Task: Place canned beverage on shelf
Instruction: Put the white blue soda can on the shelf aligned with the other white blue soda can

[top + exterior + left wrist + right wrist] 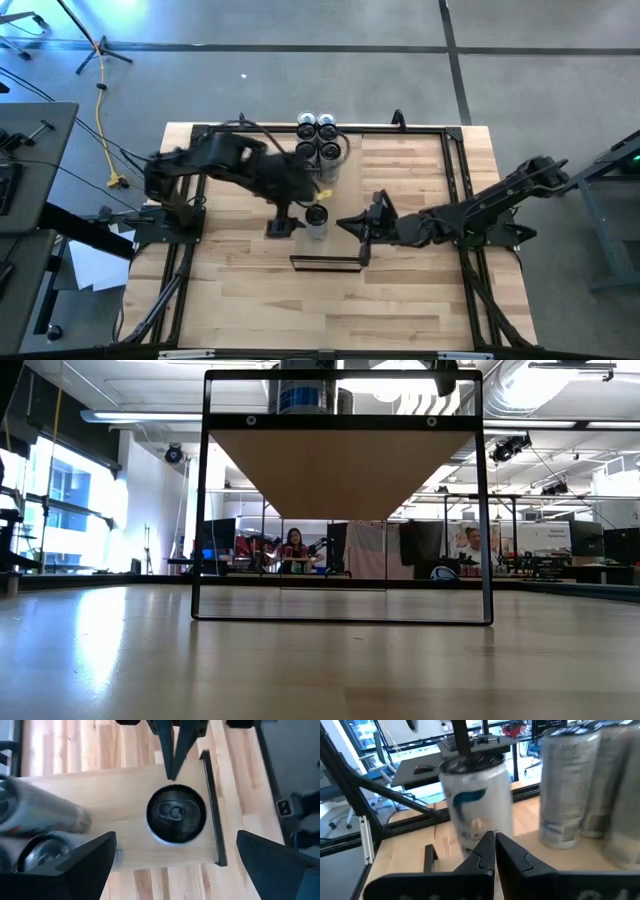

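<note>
A white can with a dark top [176,814] stands upright on its base on the shelf [125,785], close to the shelf's dark end edge [212,810]; the high view also shows the can [316,220]. My left gripper [176,837] hangs open above the can, one finger on each side, clear of it; it also appears in the high view [296,220]. My right gripper [495,842] is shut and points level at the can [475,805] from the table's right. Its tips [172,770] reach the shelf's long edge beside the can. My right gripper's shut tips [172,770] stand at the shelf's long edge, coming level from the table's right. I cannot tell whether they touch the shelf or the can.
Several silver cans [320,140] stand together farther along the shelf, toward the table's far edge, and show beside the white can [570,785]. The shelf's black end frame [340,620] stands on the tabletop. Black rails [455,200] run along the table's sides. People sit in the room beyond.
</note>
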Controlling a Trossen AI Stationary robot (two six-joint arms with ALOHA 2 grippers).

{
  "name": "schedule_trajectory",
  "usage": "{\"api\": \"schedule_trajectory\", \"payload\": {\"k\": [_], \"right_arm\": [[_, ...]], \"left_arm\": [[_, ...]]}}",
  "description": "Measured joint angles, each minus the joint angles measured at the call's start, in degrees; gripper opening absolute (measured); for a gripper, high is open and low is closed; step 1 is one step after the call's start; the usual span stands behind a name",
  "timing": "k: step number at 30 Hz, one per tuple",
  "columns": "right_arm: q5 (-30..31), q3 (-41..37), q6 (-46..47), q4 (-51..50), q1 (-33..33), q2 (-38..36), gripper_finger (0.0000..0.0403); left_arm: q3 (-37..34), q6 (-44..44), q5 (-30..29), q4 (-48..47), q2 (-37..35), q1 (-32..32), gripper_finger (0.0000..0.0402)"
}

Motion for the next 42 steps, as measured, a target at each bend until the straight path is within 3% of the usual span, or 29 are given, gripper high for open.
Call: {"api": "schedule_trajectory", "payload": {"k": [9,12,16,19,22,27,32,37,42], "right_arm": [[-5.28,0.02,-3.39,-4.14,-2.46,-7.02,0.0000],[-6.12,0.17,-3.44,-5.65,-3.03,-8.48,0.0000],[-9.57,0.17,-3.99,-6.09,-3.66,-9.68,0.0000],[-12.09,0.17,-4.50,-6.51,-3.89,-10.19,0.0000],[-12.23,0.17,-4.45,-8.02,-4.15,-10.59,0.0000],[-12.69,0.17,-4.39,-10.17,-4.15,-11.28,0.0000],[-13.08,0.16,-3.83,-12.13,-4.15,-11.97,0.0000],[-13.05,0.17,-3.43,-14.39,-4.15,-13.17,0.0000],[-13.02,0.17,-3.40,-15.67,-4.15,-15.09,0.0000]], "left_arm": [[0.09,-8.21,-1.43,5.15,-5.64,-2.23,0.0383],[0.09,-8.29,-6.06,7.79,-6.54,-5.66,0.0384],[-1.75,-9.98,-16.39,8.47,-7.06,-11.27,0.0383],[-8.82,-11.83,-24.12,11.63,-8.22,-15.46,0.0384],[-20.76,-17.00,-30.94,17.48,-10.58,-18.80,0.0383],[-40.09,-33.50,-38.19,28.89,-17.83,-22.82,0.0381],[-53.03,-46.95,-48.62,46.20,-22.90,-26.29,0.0381],[-56.29,-51.56,-52.61,58.36,-17.59,-26.40,0.0381],[-50.76,-54.61,-57.36,53.80,-10.00,-24.76,0.0381]]}}
